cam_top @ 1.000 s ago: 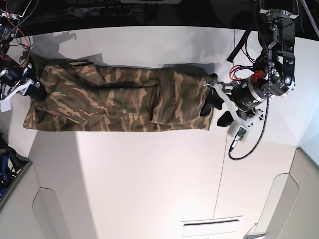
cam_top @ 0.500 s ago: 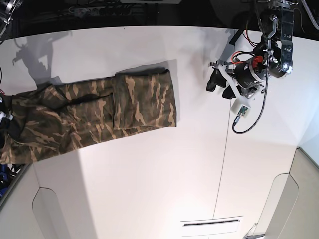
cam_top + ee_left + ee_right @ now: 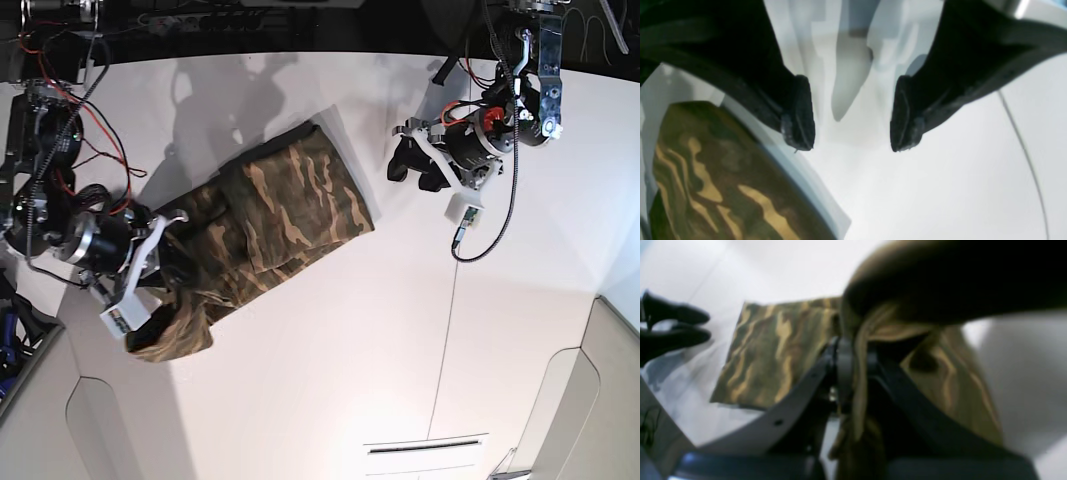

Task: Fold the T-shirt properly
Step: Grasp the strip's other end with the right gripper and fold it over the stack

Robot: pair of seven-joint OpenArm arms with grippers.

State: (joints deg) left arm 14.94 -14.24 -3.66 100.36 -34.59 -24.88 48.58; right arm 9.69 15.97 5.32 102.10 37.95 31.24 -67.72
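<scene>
**T-shirt lies on a diagonal, pinched at its lower end**

In the base view we see the T-shirt (image 3: 270,215) stretched across the white worktop (image 3: 330,380) in the left half of the frame. Its long axis runs on a slant, from the lower left up toward the upper centre. The upper end lies flat with a squared edge; the lower end is bunched and hangs in a clump near the lower left.

Our right hand (image 3: 165,258) sits at that bunched end, and the right wrist view shows its jaws clamped on a gathered fold of the camouflage cloth (image 3: 860,373).

Our left hand (image 3: 412,168) hovers at the upper right, apart from the shirt's upper end. In the left wrist view its fingers (image 3: 800,113) stand wide apart over bare worktop, gripping nothing, with a corner of the shirt (image 3: 716,186) at the lower left.
</scene>
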